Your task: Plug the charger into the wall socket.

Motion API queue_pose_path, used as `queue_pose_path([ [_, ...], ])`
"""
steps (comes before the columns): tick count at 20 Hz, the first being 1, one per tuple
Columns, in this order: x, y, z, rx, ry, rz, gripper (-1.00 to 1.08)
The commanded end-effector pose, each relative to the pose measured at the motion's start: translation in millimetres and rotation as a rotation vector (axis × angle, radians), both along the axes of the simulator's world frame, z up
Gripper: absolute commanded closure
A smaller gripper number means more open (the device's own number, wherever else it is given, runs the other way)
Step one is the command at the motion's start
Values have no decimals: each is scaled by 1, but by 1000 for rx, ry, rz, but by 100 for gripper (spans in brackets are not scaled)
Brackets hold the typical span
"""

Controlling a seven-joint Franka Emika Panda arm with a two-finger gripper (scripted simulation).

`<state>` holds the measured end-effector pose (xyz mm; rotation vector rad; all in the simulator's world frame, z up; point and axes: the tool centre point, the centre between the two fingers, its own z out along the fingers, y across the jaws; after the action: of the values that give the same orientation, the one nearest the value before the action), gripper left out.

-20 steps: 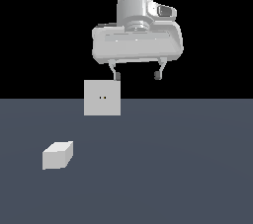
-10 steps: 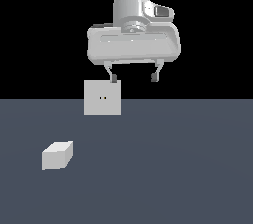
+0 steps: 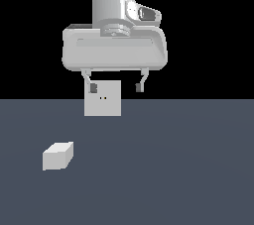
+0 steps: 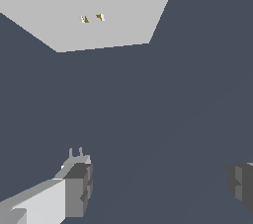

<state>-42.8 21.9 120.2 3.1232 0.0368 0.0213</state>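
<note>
The charger (image 3: 58,155) is a small white block lying on the dark floor toward the exterior view's left, well below and to the left of my gripper (image 3: 116,87). The gripper hangs open and empty, its fingers level with the upper part of the wall socket (image 3: 102,101), an upright white square plate with two small dark holes. In the wrist view the wall socket (image 4: 94,1) is large ahead. Between the spread fingers (image 4: 79,188) of the gripper (image 4: 160,186) there is only floor. A small light piece with two prongs, the charger's end (image 4: 74,160), peeks from behind one finger.
The dark grey floor (image 3: 188,169) stretches flat around both objects. Behind it is plain black background. No other objects are in view.
The gripper has shifted toward the exterior view's left and lower, now overlapping the socket plate's top. It stays open. Charger and socket have not moved.
</note>
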Motion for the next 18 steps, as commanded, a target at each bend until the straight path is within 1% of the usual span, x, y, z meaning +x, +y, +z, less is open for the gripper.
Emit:
queue_pose_path([
  [1, -11, 14, -9, 5, -18, 19, -92],
  [10, -44, 59, -40, 21, -78, 77, -92],
  [18, -58, 80, -55, 28, -105, 103, -92],
])
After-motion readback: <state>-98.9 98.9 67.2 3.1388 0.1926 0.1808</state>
